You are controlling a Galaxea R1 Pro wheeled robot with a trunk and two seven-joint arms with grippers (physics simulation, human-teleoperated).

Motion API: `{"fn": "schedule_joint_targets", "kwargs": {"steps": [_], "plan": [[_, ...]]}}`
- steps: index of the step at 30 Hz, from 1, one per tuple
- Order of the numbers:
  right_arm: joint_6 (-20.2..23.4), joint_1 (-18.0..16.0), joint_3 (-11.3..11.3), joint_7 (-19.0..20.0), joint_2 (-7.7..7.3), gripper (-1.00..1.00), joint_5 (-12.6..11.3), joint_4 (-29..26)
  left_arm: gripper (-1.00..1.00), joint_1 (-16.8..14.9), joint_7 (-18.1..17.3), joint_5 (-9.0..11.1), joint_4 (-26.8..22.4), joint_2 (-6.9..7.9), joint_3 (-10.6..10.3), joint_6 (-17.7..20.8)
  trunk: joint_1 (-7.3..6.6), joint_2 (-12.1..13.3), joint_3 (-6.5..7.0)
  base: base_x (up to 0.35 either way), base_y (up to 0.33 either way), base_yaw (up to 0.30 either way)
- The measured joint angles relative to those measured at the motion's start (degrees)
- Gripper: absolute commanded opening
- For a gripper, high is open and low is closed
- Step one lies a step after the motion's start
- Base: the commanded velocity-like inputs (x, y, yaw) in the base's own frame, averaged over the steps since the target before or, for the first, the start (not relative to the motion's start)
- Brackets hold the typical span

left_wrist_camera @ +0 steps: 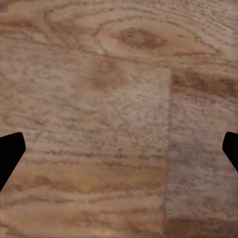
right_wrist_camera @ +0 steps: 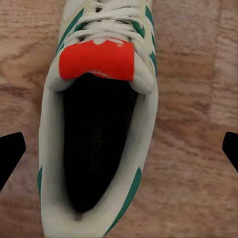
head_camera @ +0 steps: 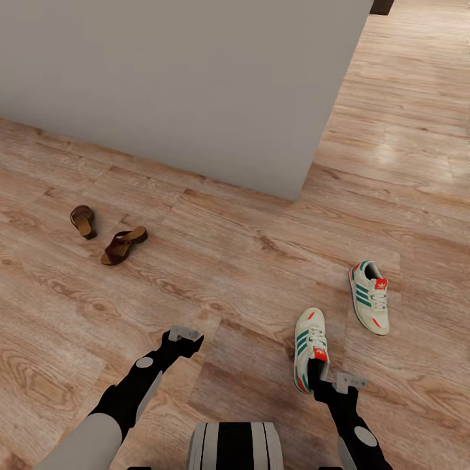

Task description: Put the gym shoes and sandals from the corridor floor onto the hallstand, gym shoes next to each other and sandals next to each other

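Note:
Two cream-white gym shoes with green stripes lie on the corridor floor (head_camera: 248, 261): one (head_camera: 311, 346) close in front of me at the right, the other (head_camera: 370, 297) a little farther right. My right gripper (head_camera: 318, 377) hangs over the near shoe's heel. In the right wrist view this shoe (right_wrist_camera: 99, 74) lies straight below the right gripper (right_wrist_camera: 119, 153), whose fingers (right_wrist_camera: 10, 156) are spread wide, open, on either side of it. Both brown sandals (head_camera: 83, 220) (head_camera: 123, 245) lie at the far left. My left gripper (head_camera: 185, 338) (left_wrist_camera: 119, 153) is open over bare planks. The hallstand is out of view.
A plain grey wall (head_camera: 183, 85) fills the upper left and ends at a corner near the middle. Wood-plank floor runs on past that corner at the right. My own base (head_camera: 235, 447) sits at the bottom middle.

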Motion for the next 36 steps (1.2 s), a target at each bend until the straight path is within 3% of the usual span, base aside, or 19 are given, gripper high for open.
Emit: {"fn": "schedule_joint_targets", "kwargs": {"steps": [6,27,36], "plan": [[0.0,0.0,0.01,-0.06,0.01,1.0,0.0,0.0,1.0,0.01,0.04,0.04,-0.06,0.02,-0.07,0.05,0.11,-0.05,-1.01,0.0,0.0,0.062],[0.0,-0.01,0.02,-0.09,0.06,1.0,-0.07,0.01,1.0,0.01,0.05,0.05,-0.07,0.02,-0.07,0.06,0.65,-0.33,-7.14,0.0,0.0,0.147],[0.02,0.0,-0.07,-0.1,0.07,1.0,-0.09,-0.09,1.0,0.0,0.05,0.06,-0.06,0.05,-0.07,0.0,0.64,-0.34,-7.6,0.0,0.0,0.092]]}}
